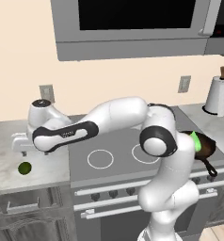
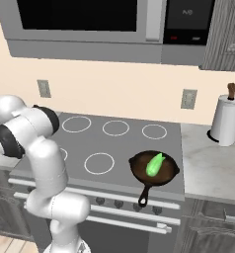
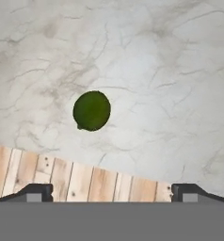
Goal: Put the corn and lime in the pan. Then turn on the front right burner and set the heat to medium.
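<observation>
we see the two dark fingertips (image 3: 36, 192) spread wide at the bottom of the hand view, with nothing between them, so the gripper (image 3: 112, 193) hangs open and empty above the marble counter (image 3: 170, 70). one lime (image 3: 91, 110) lies on that counter below the hand, apart from both tips, a little to the left of the midline between them. the counter's front edge runs slanting just beyond the lime, and wooden floor (image 3: 85, 181) shows past it. bare marble lies around the lime on the other sides. in the left base view the lime (image 1: 24, 168) sits alone near the front of the counter to the left of the stove (image 1: 109, 150), under the outstretched arm. the right base view gives us what the arm half hides there: one pan (image 2: 154, 169) on the stove's front right, near its front edge, handle toward the knobs, with one corn (image 2: 154, 164) lying inside it. one paper towel roll (image 2: 226, 121) stands upright on the right counter.
</observation>
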{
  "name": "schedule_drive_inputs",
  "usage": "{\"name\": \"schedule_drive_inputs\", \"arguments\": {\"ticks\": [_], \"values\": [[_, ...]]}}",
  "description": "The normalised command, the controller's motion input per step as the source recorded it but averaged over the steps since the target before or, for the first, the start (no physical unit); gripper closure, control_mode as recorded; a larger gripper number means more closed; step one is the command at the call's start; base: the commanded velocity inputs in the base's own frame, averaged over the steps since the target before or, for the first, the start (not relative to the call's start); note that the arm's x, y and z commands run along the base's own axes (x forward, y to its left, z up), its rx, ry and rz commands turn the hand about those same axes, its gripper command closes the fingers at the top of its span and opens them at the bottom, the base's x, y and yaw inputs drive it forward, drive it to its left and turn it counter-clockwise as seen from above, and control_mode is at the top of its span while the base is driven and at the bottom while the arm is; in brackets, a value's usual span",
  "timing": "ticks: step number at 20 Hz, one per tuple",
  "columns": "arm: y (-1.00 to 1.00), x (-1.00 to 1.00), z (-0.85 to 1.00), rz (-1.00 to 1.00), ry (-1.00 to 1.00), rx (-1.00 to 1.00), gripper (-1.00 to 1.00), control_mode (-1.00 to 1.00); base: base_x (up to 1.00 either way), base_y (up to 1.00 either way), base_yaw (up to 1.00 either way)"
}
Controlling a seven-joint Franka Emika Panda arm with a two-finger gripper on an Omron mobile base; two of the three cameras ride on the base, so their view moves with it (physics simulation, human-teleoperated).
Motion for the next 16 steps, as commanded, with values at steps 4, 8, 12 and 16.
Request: {"name": "schedule_drive_inputs", "arguments": {"ticks": [4,8,12,16], "values": [[0.23,0.05,-0.19,-0.13,0.10,0.00,-1.00,-1.00,0.00,0.00,0.00],[0.19,0.10,-0.29,-0.03,0.09,0.00,-1.00,-1.00,0.00,0.00,0.00],[0.12,0.10,-0.15,0.00,0.01,0.00,-1.00,-1.00,0.00,0.00,0.00],[0.09,0.14,-0.21,0.00,0.00,0.00,-1.00,-1.00,0.00,0.00,0.00]]}}
